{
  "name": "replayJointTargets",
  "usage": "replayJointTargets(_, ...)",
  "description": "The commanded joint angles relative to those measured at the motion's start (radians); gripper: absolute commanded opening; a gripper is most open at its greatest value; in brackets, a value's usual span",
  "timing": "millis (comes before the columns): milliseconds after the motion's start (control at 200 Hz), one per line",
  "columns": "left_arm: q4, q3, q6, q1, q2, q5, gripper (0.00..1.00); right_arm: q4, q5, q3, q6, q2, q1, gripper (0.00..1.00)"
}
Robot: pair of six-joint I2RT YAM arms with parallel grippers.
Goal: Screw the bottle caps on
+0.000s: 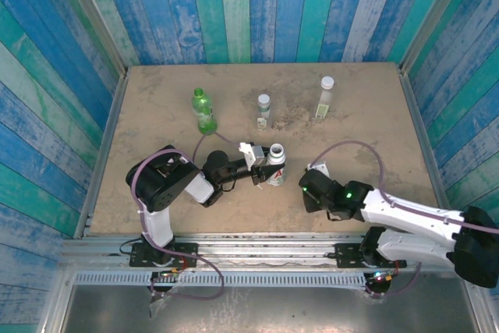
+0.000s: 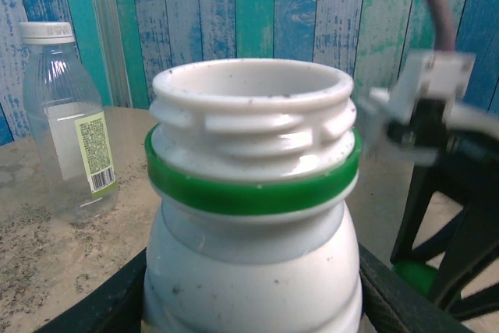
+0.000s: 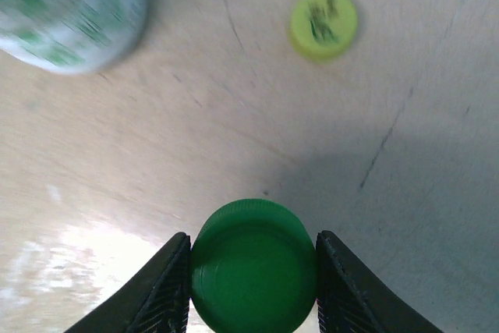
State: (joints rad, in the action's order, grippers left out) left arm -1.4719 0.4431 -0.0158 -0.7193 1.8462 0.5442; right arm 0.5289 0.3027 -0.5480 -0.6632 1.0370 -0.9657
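Observation:
The white bottle (image 1: 275, 166) with the red-and-green label stands uncapped near the table's middle, and my left gripper (image 1: 262, 172) is shut on its body. In the left wrist view its open threaded neck and green ring (image 2: 251, 193) are close up. Just right of it, my right gripper (image 3: 253, 271) is low over the table, shut on the larger dark green cap (image 3: 253, 264). The yellow-green cap (image 3: 323, 23) lies flat on the table ahead of it. At the back stand the translucent green bottle (image 1: 203, 111), the short clear bottle (image 1: 263, 112) and the tall clear bottle (image 1: 324, 97), both clear ones white-capped.
Blue-green plank walls (image 1: 257, 5) enclose the sandy table (image 1: 156, 138) on three sides. A cable (image 1: 355, 146) loops over the table above the right arm (image 1: 405, 212). In the left wrist view the right arm's dark frame (image 2: 444, 216) stands close to the bottle.

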Motion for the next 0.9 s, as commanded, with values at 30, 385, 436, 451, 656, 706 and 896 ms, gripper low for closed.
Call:
replayJointTargets(30,0.094,-0.022,0.027,-0.001,-0.031,0.009,0.53,0.073,0.029,-0.118,0.093,-0.032,-0.005,0.4)
replayJointTargets(385,0.1,-0.022,0.031,0.0,-0.027,0.008,0.52,0.108,0.021,-0.469,0.325,0.051,0.018,0.41)
replayJointTargets(436,0.103,-0.022,0.033,0.0,-0.029,0.008,0.52,0.114,0.019,-0.514,0.352,0.081,0.023,0.41)
replayJointTargets(451,0.104,-0.02,0.034,0.0,-0.03,0.008,0.52,0.116,0.019,-0.528,0.359,0.088,0.025,0.41)
replayJointTargets(656,0.156,-0.009,0.045,-0.002,-0.047,0.032,0.53,0.141,-0.037,-0.644,0.411,0.2,0.045,0.42)
replayJointTargets(706,0.16,-0.01,0.046,-0.002,-0.05,0.03,0.53,0.148,-0.053,-0.656,0.416,0.218,0.046,0.42)
replayJointTargets(896,0.168,-0.009,0.049,-0.002,-0.053,0.03,0.53,0.162,-0.118,-0.672,0.421,0.262,0.057,0.42)
